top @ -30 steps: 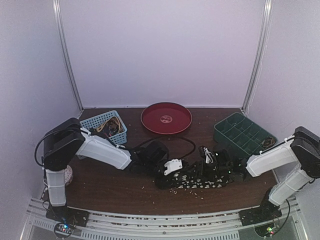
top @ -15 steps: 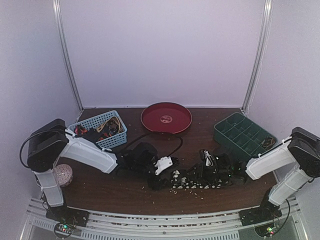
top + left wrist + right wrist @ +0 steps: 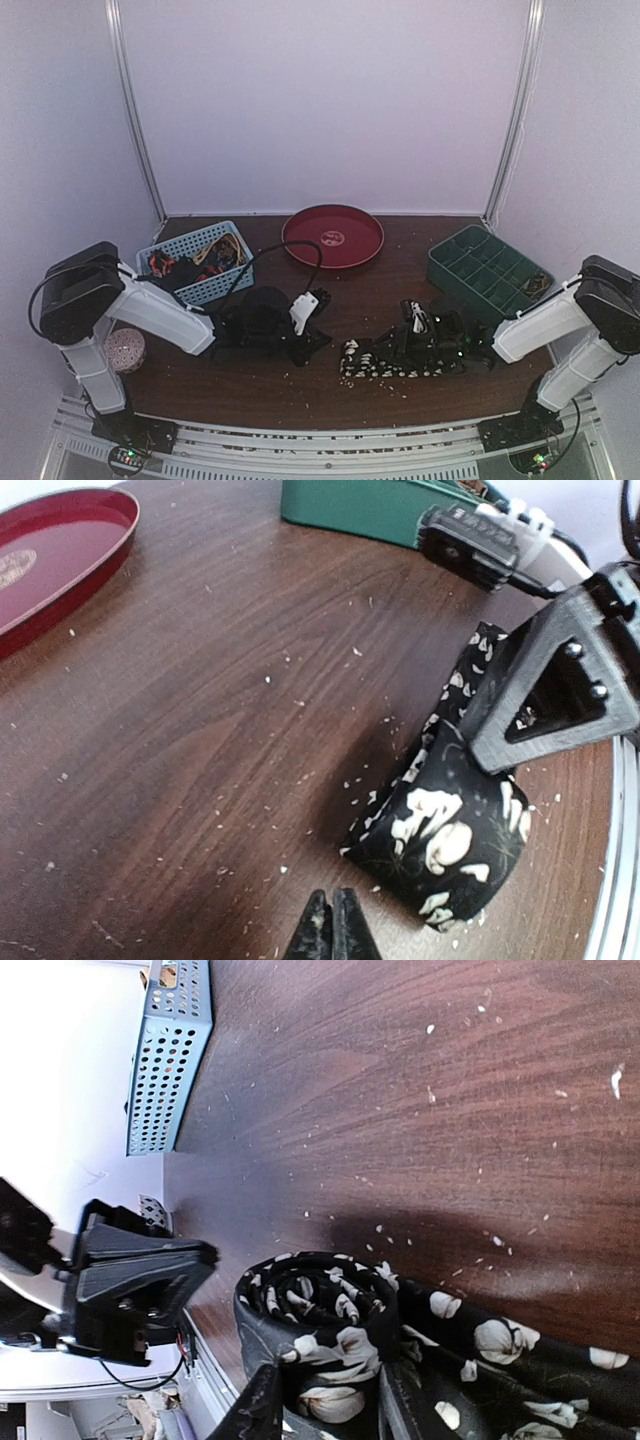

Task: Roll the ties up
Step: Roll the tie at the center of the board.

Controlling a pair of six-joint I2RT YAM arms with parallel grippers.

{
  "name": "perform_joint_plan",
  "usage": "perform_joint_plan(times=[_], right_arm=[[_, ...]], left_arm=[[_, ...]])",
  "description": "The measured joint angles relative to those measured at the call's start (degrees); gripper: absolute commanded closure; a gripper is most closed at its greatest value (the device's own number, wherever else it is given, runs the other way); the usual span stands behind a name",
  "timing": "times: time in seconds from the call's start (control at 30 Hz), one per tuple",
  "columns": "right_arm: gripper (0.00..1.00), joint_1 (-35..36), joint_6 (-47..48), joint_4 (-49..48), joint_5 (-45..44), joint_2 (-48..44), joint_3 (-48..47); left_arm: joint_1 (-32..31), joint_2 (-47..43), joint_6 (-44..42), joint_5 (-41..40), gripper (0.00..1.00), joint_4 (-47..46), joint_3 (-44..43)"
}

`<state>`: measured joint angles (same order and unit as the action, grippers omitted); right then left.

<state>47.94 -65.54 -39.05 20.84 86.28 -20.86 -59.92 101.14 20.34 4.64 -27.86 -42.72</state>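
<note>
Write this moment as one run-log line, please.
tie: one end rolled, on table | right tool: gripping the roll | left tool: shut, empty, apart from tie

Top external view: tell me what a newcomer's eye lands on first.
The dark tie with pale flowers lies at the front centre of the table, its left end rolled into a coil that the right gripper clasps. The left gripper sits shut, clear of it to the left. A red tray stands out at the back centre.

left two-finger black gripper (image 3: 330,930): tips together, empty, aimed 2 o'clock | right two-finger black gripper (image 3: 328,1405): aimed 9 o'clock, clamping black white-flowered tie (image 3: 340,1345)
</note>
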Motion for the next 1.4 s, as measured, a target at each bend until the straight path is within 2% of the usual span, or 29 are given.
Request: perform_joint_plan(times=[0.17,0.37,0.63,0.87,1.4], right_arm=[[0.67,0.15,-1.55,-1.40,0.07,0.17,1.16],[0.67,0.28,-1.68,-1.88,-0.48,1.73,1.99],[0.67,0.57,0.76,-1.09,-2.47,1.81,1.77],[0.67,0.57,3.45,1.66,-4.48,0.63,1.42],[0.71,0.59,11.41,11.67,-10.73,-3.45,-0.55]], left_arm=[[0.00,5.01,4.31,0.46,1.00,-1.07,-0.59],[-0.02,6.21,7.04,1.25,1.00,-1.44,-0.90],[-1.31,11.32,9.29,3.08,1.00,-2.03,-5.22],[-1.57,11.47,9.40,3.37,1.00,-0.52,-6.16],[-1.53,11.74,10.84,12.98,1.00,-4.24,-7.65]])
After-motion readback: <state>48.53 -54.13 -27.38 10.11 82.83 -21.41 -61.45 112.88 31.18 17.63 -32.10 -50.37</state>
